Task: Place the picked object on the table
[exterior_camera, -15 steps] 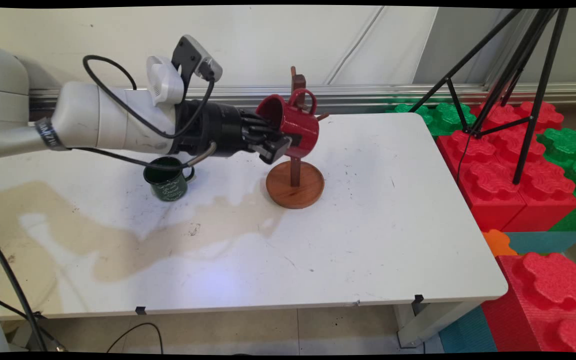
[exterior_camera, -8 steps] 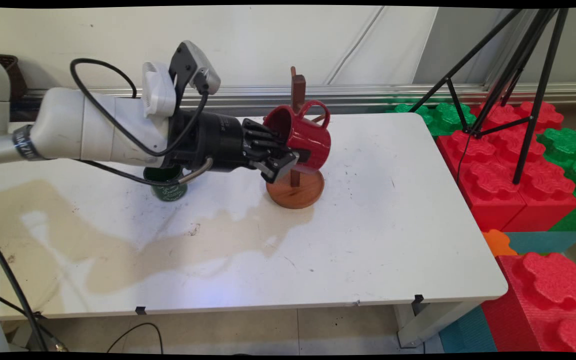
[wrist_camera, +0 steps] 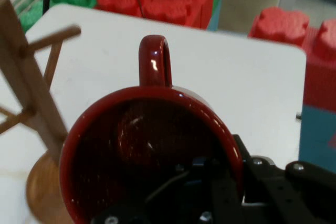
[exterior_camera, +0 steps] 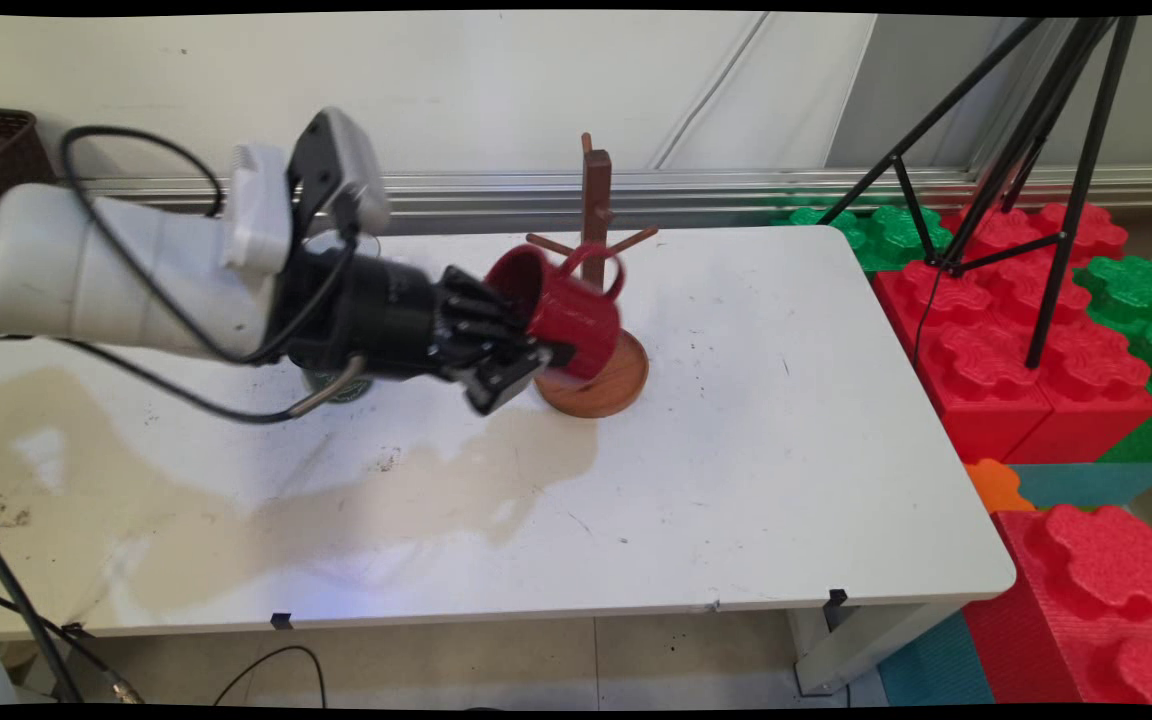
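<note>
My gripper (exterior_camera: pixel 526 350) is shut on the rim of a red mug (exterior_camera: pixel 561 308), one finger inside it and one outside. The mug lies on its side in the air, mouth toward the hand, handle (exterior_camera: pixel 604 268) pointing up. It hangs just in front of the wooden mug tree (exterior_camera: pixel 596 200), over the near left part of the tree's round base (exterior_camera: pixel 616 385). In the hand view the red mug (wrist_camera: pixel 152 145) fills the middle, its handle (wrist_camera: pixel 155 59) at the top, with the wooden tree (wrist_camera: pixel 26 87) at the left. A dark green mug (exterior_camera: pixel 336 385) is almost hidden behind the hand.
The arm's shadow falls over the white table (exterior_camera: pixel 786 450). Red and green foam blocks (exterior_camera: pixel 1036 340) and a black tripod (exterior_camera: pixel 1056 150) stand to the right of the table. A dark basket (exterior_camera: pixel 1 140) sits at the far left by the wall.
The gripper has drawn the red mug away from the tree's pegs, to the left and toward the table's near side. The hand now covers most of the green mug.
</note>
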Robot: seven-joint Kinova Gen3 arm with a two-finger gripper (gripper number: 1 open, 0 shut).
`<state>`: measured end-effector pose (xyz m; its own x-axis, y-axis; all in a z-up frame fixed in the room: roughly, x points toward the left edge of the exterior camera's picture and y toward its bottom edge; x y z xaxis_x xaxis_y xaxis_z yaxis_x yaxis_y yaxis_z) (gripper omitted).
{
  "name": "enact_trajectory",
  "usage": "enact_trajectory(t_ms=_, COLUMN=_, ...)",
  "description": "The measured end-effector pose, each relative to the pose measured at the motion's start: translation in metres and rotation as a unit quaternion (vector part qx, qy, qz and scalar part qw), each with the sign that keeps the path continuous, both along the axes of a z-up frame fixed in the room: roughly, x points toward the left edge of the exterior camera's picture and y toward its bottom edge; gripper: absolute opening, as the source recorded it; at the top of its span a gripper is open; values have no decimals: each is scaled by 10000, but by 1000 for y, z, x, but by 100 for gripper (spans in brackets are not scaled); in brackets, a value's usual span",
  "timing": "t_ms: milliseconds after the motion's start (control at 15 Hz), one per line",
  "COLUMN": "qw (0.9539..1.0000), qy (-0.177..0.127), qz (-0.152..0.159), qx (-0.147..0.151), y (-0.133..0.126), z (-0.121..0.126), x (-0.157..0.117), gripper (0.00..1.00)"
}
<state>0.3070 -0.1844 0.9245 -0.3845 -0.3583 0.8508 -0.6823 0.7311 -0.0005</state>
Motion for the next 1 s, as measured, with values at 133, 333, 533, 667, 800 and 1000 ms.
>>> enact_trajectory(t_ms=133, qw=9998, qy=-187, qz=-36, qx=53, y=7, z=0, x=9, gripper=0)
enact_trajectory(t_ms=333, qw=9984, qy=-544, qz=-142, qx=103, y=15, z=0, x=25, gripper=0)
enact_trajectory(t_ms=533, qw=9945, qy=-984, qz=-330, qx=134, y=16, z=3, x=42, gripper=0)
enact_trajectory(t_ms=667, qw=9906, qy=-1274, qz=-478, qx=121, y=12, z=6, x=50, gripper=0)
enact_trajectory(t_ms=800, qw=9870, qy=-1491, qz=-593, qx=107, y=7, z=9, x=54, gripper=0)
enact_trajectory(t_ms=1000, qw=9815, qy=-1770, qz=-717, qx=143, y=0, z=9, x=58, gripper=0)
